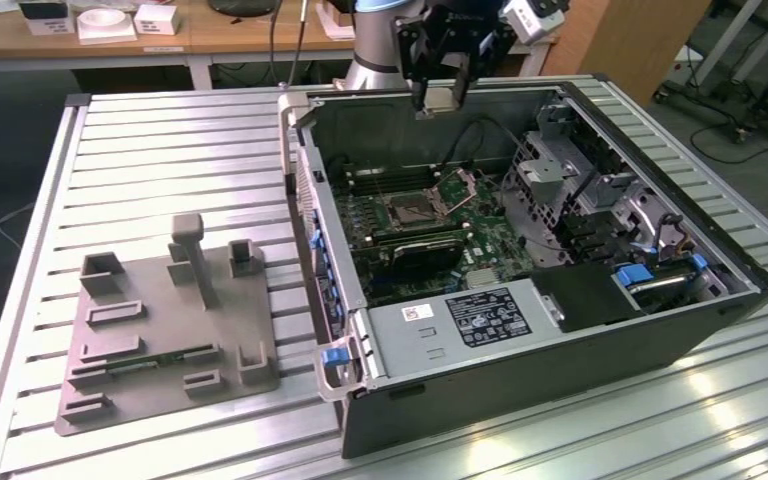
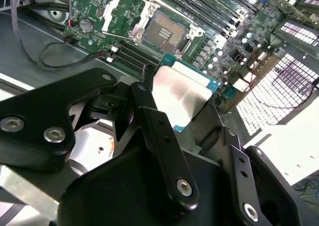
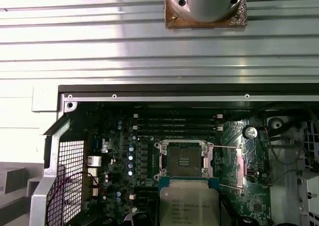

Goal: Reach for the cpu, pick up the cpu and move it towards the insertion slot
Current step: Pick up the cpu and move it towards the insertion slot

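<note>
Holding the cpu (image 2: 185, 99) between its fingers (image 2: 158, 131), my end effector (image 1: 440, 98) hangs above the open computer case (image 1: 704, 300) on the worktop (image 1: 157, 150). I see the insertion slot (image 3: 183, 159) uncovered on the green motherboard (image 3: 119, 156), just beyond the chip's edge in both wrist views.

A ribbed metal table (image 1: 157, 150) of long silver slats carried the scene. On it, toward the exterior view's right, lay an open desktop computer case (image 1: 518, 360) on its side, its dark walls resting directly on the slats. Well apart, toward the exterior view's left, sat a grey moulded fixture tray (image 1: 171, 330) with upright posts and small blocks, a thin green circuit strip (image 1: 144, 362) lying in it.
</note>
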